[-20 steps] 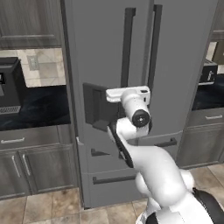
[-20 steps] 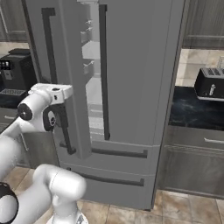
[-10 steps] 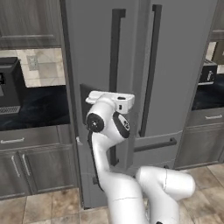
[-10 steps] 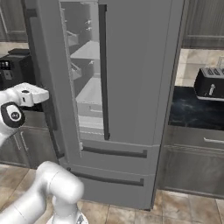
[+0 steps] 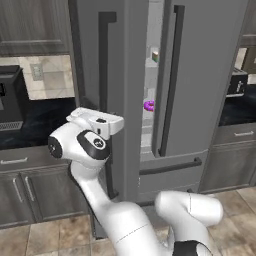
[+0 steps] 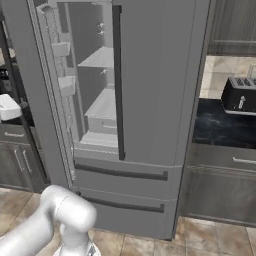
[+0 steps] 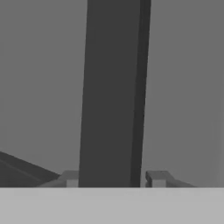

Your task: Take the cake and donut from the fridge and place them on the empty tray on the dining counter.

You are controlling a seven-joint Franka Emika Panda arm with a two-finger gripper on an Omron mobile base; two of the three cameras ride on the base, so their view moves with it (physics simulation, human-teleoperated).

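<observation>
Blocking most of the fridge (image 5: pixel 200 100) interior, the half-swung left door (image 5: pixel 107 75) leaves a narrow gap in the left base view; shelf contents beyond it are mostly cut off. Right base view shows pale shelves (image 6: pixel 102 107) through the opening, no items readable there. Grey cabinets (image 6: pixel 220 185), black countertop (image 6: pixel 220 127), toaster (image 6: pixel 240 96) to the right, tan tile floor (image 6: pixel 200 235). The gripper (image 7: pixel 113 179) straddles the left door's dark bar handle (image 7: pixel 109 92), fingertips (image 7: pixel 157 178) either side (clamped or just around it, can't tell). Donut (image 5: pixel 149 105) sits on a mid shelf inside, right of and well apart from the gripper. Small multicoloured bit higher up, maybe the cake (image 5: pixel 155 56), too tiny to confirm.
</observation>
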